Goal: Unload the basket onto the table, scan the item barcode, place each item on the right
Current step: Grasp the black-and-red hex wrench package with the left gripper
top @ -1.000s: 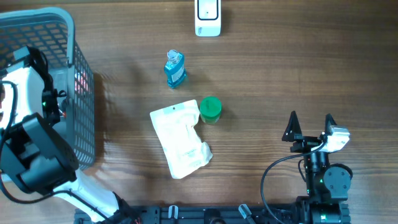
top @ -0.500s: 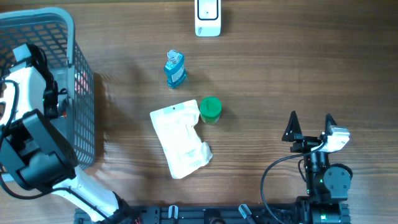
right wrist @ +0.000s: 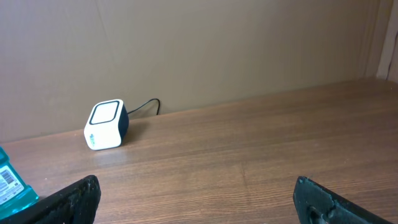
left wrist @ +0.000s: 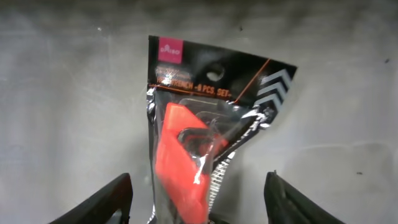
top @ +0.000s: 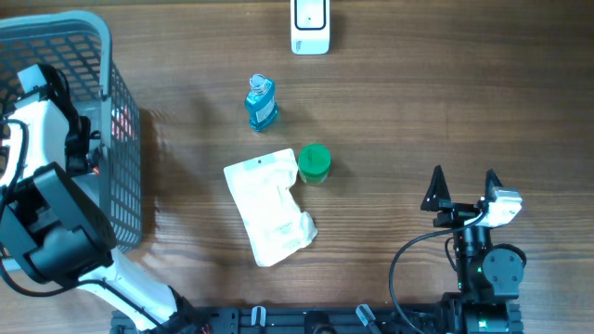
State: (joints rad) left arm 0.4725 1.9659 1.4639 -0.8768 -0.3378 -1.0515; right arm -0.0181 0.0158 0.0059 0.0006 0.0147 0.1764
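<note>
A clear packet with a black-and-pink header card and a red tool inside [left wrist: 193, 143] lies on the grey floor of the basket. My left gripper [left wrist: 198, 182] is open and straddles the packet's lower end, with a gap to each finger. From overhead, the left arm [top: 42, 139] reaches down into the grey basket [top: 125, 139] and hides its jaws. The white scanner box [top: 310, 26] stands at the table's far edge, also seen in the right wrist view as the scanner [right wrist: 106, 124]. My right gripper [top: 461, 190] rests open and empty near the front right.
On the wooden table stand a blue bottle [top: 261, 102], whose edge shows as the bottle [right wrist: 9, 186], a green-lidded pot [top: 315, 163] and a white pouch [top: 271, 209]. The basket walls surround the left arm.
The left arm has shifted slightly toward the far side inside the basket. The right arm and the table items have not moved.
</note>
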